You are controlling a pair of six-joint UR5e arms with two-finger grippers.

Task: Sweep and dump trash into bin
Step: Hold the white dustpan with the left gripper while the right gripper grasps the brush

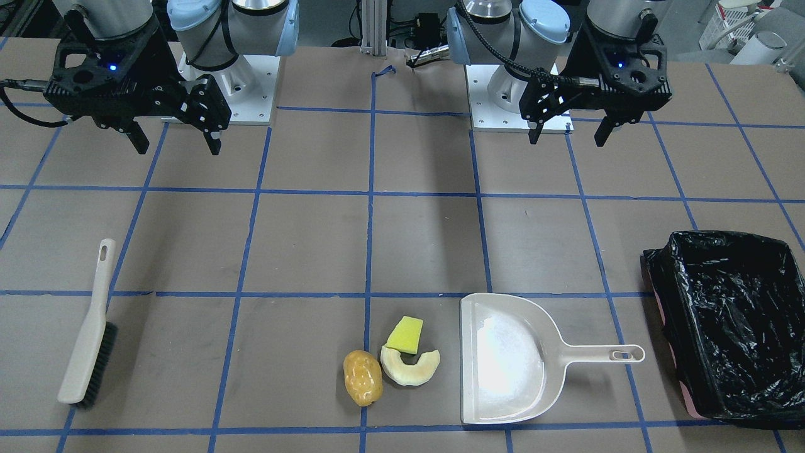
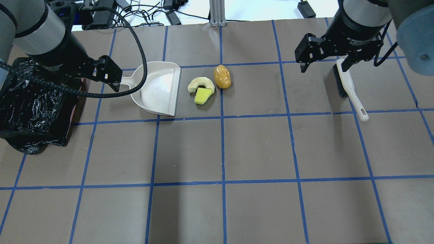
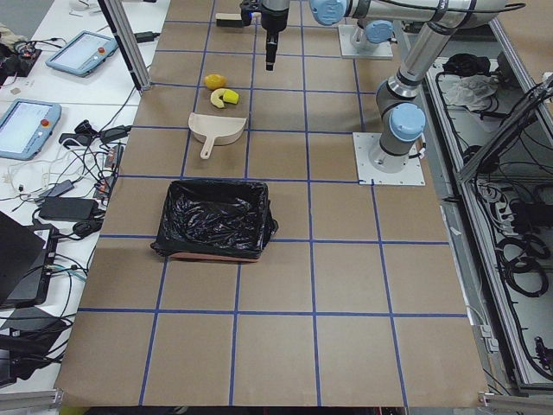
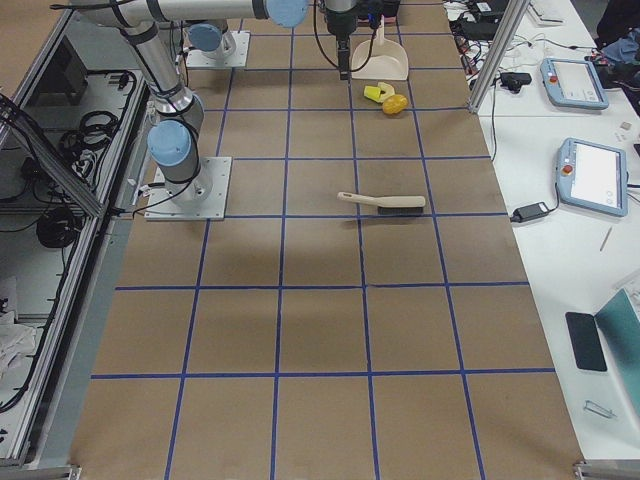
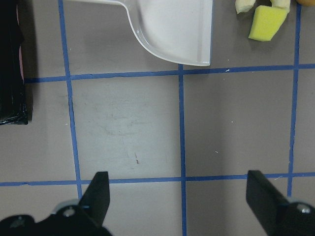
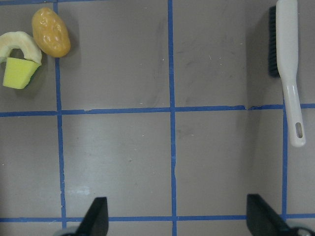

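The trash lies together: a yellow sponge block point(image 1: 405, 335), a pale crescent fruit slice point(image 1: 412, 368) and a golden-brown potato point(image 1: 362, 377). A beige dustpan point(image 1: 503, 358) lies beside them, its mouth toward the trash. A beige brush point(image 1: 88, 327) lies flat, far to the other side. The black-lined bin point(image 1: 732, 327) stands past the dustpan's handle. My left gripper point(image 1: 569, 129) is open and empty above the table, near the dustpan point(image 5: 177, 29). My right gripper point(image 1: 178, 148) is open and empty, near the brush point(image 6: 288, 64).
The table is brown with a blue tape grid. The arm bases point(image 1: 516, 94) stand at the robot's edge. In the overhead view the bin point(image 2: 30, 105) is at the far left and the brush point(image 2: 349, 88) at the far right.
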